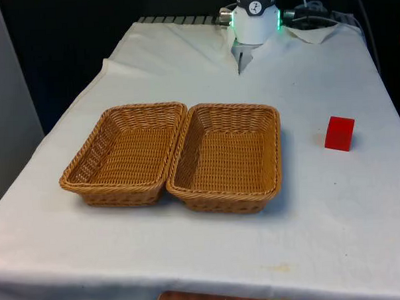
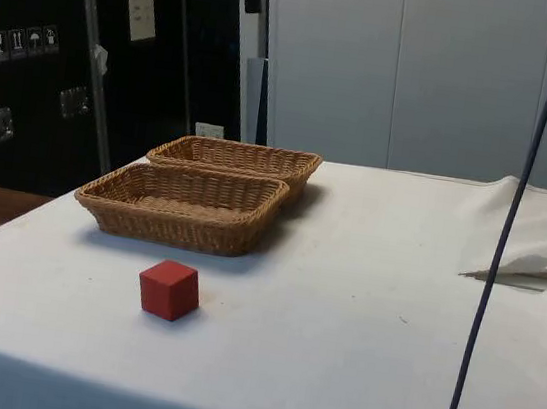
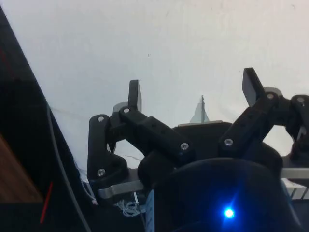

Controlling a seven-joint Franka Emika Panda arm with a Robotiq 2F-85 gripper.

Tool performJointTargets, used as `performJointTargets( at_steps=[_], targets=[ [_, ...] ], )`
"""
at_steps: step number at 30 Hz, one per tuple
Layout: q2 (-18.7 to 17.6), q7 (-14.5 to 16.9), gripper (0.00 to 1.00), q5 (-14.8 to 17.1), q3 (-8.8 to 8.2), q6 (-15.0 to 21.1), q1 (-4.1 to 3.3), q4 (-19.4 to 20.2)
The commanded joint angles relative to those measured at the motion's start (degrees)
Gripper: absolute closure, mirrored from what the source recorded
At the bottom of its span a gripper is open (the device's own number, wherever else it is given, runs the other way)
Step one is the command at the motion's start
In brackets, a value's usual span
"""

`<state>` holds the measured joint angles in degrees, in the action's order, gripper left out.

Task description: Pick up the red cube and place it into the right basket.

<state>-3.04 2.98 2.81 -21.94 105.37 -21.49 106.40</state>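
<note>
Sitting matte and boxy beside two woven wicker baskets (image 1: 227, 155), the red cube (image 1: 339, 132); gripper (image 3: 193, 89) wide open, empty.

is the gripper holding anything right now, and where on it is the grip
Nothing is held. The gripper has its jaws wide apart with only white cloth between them, and the red cube sits alone on the table, outside both baskets.

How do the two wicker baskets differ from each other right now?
The left basket lies further from the red cube than the right basket does. The right basket's rim sits beside the left basket's rim where they meet. Both are empty, rectangular, brown wicker and sit upright on the white cloth.
</note>
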Motion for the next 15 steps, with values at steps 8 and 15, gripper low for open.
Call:
performJointTargets(
  at_steps=[8,15],
  targets=[
    [0.23,-3.32,0.0,-2.01,2.52,0.86,-0.29,0.0],
    [0.06,-5.39,0.0,-3.15,4.47,1.66,-0.34,-0.11]
  ],
)
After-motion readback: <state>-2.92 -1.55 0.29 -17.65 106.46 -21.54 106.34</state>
